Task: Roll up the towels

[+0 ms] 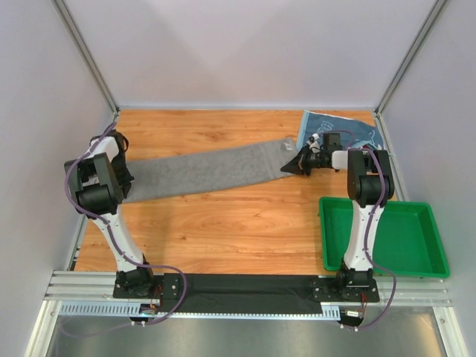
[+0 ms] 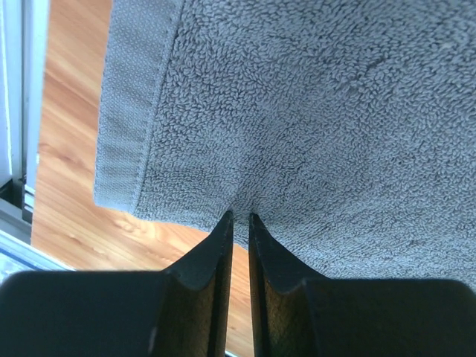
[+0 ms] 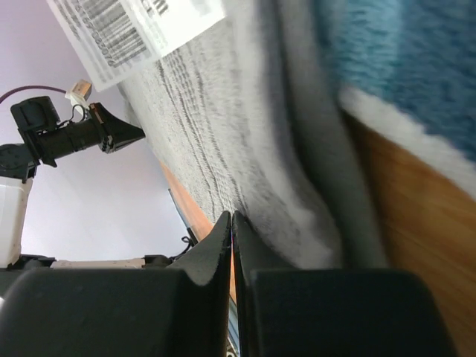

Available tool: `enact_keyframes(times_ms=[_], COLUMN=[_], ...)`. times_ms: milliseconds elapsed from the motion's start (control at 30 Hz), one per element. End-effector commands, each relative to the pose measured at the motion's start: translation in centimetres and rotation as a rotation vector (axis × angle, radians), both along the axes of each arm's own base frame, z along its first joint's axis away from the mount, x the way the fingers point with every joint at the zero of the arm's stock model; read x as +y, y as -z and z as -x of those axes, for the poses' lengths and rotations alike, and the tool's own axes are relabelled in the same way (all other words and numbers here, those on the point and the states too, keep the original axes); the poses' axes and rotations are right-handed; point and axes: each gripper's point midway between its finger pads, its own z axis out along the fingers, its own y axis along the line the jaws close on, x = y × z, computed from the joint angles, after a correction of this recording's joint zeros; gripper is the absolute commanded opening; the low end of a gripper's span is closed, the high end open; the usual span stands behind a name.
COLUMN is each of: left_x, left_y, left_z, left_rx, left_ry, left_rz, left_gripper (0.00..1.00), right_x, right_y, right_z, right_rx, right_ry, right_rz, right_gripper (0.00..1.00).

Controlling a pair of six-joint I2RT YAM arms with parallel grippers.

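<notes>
A long grey towel lies stretched across the wooden table from left to right. My left gripper holds its left end. In the left wrist view the fingertips pinch the puckered hem of the towel, with only a thin slit between the jaws. My right gripper is shut on the towel's right end, which rises to a point there. The right wrist view shows the jaws pressed together at the grey towel's edge. A light blue towel lies flat at the back right corner, just behind the right gripper.
A green plastic tray sits at the front right, beside the right arm's base. A white printed label hangs from the grey towel's end. Metal frame posts and grey walls close off the table's left, back and right sides.
</notes>
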Motion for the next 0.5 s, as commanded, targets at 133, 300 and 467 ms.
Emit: enact_keyframes(times_ms=[133,300,467], left_x=[1.1,0.7,0.1], left_y=[-0.5,-1.8,-4.8], left_z=[-0.2,-0.9,-1.7], left_rx=[-0.003,-0.071,-0.184], left_ry=[-0.002,-0.008,-0.014], left_rz=[-0.016,-0.008,0.005], left_gripper=[0.19,0.25,0.32], right_x=[-4.8,-6.5,-7.5], right_y=[0.1,-1.4,-5.0], right_z=[-0.6,-0.5,-0.4], right_rx=[-0.009,-0.038,-0.106], right_ry=[0.088,0.117,0.144], right_rz=[0.092,0.195,0.280], right_gripper=[0.02,0.01,0.04])
